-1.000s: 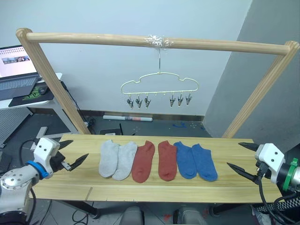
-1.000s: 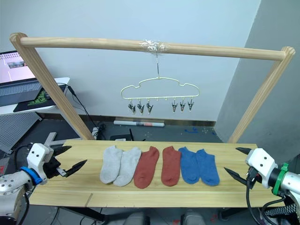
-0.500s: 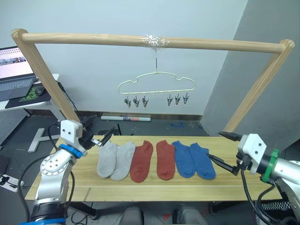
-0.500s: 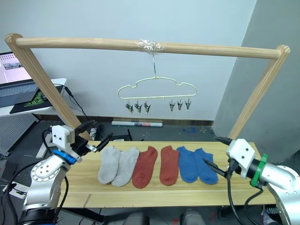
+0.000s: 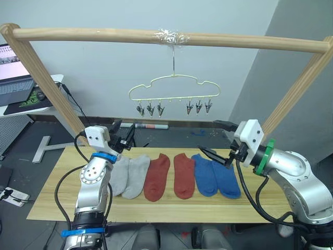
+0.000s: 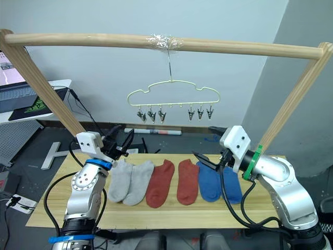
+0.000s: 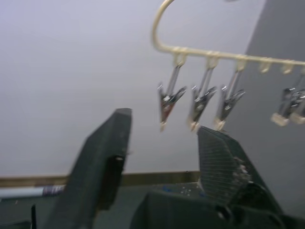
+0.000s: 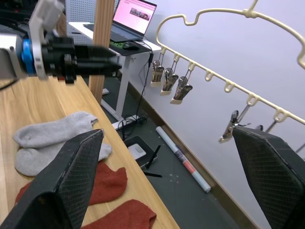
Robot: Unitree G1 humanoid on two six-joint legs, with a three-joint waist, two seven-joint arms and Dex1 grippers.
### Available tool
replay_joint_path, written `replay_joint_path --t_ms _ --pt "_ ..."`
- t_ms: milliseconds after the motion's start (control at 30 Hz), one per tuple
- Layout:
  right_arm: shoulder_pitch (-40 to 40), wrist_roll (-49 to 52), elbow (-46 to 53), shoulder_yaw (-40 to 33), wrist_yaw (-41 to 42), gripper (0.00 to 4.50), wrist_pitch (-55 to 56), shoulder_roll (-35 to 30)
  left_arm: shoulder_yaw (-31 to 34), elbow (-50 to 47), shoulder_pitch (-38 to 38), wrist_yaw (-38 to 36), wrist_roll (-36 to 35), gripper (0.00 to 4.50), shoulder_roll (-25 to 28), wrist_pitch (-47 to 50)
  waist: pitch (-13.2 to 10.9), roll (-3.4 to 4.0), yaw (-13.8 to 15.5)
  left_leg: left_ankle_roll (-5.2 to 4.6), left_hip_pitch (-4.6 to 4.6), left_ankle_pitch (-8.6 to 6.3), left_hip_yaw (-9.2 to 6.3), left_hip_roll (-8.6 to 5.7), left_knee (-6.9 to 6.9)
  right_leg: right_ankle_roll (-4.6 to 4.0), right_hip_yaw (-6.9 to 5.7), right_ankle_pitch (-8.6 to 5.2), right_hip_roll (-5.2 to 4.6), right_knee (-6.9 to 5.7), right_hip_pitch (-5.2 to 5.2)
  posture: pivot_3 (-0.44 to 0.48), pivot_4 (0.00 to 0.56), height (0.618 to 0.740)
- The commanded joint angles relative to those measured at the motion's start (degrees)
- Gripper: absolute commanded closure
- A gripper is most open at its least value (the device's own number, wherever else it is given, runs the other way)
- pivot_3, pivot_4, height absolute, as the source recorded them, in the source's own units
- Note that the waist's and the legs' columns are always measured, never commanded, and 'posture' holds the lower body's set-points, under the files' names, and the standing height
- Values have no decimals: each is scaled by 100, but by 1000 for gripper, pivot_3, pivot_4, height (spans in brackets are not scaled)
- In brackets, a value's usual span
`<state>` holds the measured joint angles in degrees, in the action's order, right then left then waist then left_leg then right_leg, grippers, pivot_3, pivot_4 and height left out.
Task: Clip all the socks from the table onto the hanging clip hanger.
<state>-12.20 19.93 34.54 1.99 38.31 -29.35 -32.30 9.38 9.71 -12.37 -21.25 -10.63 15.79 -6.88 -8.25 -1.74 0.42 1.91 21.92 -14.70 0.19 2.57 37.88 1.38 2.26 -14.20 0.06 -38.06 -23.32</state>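
Lying in a row across the table [image 5: 52, 200], six socks sit flat in the head views: two light grey socks [image 5: 128, 176] at the robot's left, two rust red socks [image 5: 169, 175] in the middle and two blue socks [image 5: 216, 180] at the right, each pair side by side and touching or nearly so. Above them the clip hanger [image 5: 174, 88] hangs by its hook from the wooden pole [image 5: 104, 35], taped at the hook, with six bare metal clips [image 5: 150, 109] in two groups of three. A laptop [image 5: 13, 78] stands on a desk behind at the far left. The left gripper [image 5: 123, 136] is raised above the table's far edge beside the grey socks, forearm upright, fingers apart and holding nothing. The right gripper [image 5: 219, 140] hovers over the blue socks with its elbow bent, fingers spread wide and empty.

From the left wrist view, the left gripper's two black fingers [image 7: 102, 167] stand apart, pointing up at three of the clips [image 7: 202, 102] on the hanger's wire [image 7: 228, 56].

From the right wrist view, the right gripper's fingers [image 8: 71, 176] are wide apart; between them show the hanger [image 8: 224, 52], the grey socks [image 8: 52, 140], the red socks [image 8: 107, 188] and the left gripper [image 8: 102, 59].
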Motion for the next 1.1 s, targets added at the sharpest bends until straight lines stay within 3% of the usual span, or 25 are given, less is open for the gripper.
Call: replay_joint_path --t_ms 33,500,1100 --pt "-203 169 266 -2 -87 0 -108 55 -33 202 -385 126 85 2088 -81 -247 -45 -6 0 0 1 0 -1 0 1 0 0 0 0 0 0 -5 174 711" --pt "-806 329 439 126 -244 0 -389 208 -107 1311 -1775 660 305 2088 -424 -514 -190 -24 -55 0 22 0 -8 -1 1 5 -5 6 0 7 -10 -15 190 711" --pt "-1092 512 543 131 -295 0 -623 218 -178 556 -1432 1037 353 2088 -530 41 -195 -23 -68 0 90 1 -12 0 3 10 -9 9 0 5 -74 -20 192 711"
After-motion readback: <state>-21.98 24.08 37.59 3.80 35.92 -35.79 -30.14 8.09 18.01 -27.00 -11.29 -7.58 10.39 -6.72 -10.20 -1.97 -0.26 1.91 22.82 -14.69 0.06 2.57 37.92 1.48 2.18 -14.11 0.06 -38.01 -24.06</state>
